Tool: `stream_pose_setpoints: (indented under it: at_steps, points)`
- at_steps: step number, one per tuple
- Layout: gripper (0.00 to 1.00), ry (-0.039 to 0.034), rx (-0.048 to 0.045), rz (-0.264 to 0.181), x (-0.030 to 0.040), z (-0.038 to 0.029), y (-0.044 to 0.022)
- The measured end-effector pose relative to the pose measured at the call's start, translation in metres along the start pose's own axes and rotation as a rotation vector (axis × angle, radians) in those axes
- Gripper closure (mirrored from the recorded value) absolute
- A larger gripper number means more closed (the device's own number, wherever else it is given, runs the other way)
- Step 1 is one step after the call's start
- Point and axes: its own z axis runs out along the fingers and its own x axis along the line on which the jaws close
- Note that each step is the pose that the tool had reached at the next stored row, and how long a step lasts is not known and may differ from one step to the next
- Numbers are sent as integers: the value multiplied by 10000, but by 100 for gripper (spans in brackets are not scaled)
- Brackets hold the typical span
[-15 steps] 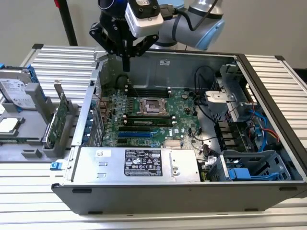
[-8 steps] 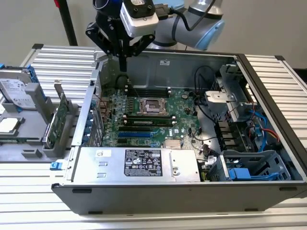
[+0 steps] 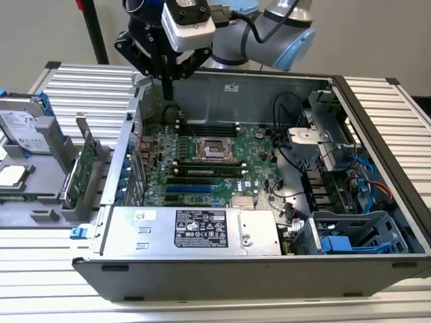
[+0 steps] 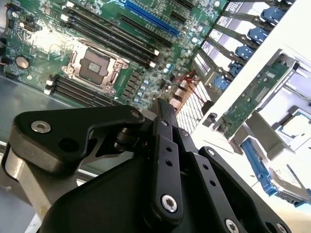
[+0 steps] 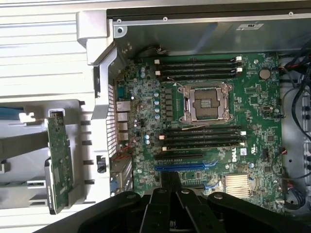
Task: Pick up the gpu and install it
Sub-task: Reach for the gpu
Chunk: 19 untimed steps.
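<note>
My pincer (image 3: 166, 91) clenched, empty, above motherboard (image 3: 202, 161) inside open computer case (image 3: 236, 91). Gpu (image 3: 84, 168) stands on edge in grey holder (image 3: 64, 212) just outside case, untouched. I judge card light, stiff, fragile; grip bare top edge, clear of components.

The tabletop (image 3: 81, 84) is built of parallel ribbed slats in pale silver metal, visible in the exterior view and the first wrist view. A plain light beige wall (image 3: 377, 40) stands behind it, with a dark slanted post (image 3: 94, 30) at the exterior view's left. Lighting is even, without hard shadows.
</note>
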Motion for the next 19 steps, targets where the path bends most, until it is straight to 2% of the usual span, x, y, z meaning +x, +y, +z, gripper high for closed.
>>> stream_pose_setpoints:
  at_steps: [19]
  points:
    - [100, 0, 0, 0, 237, -5, -17]
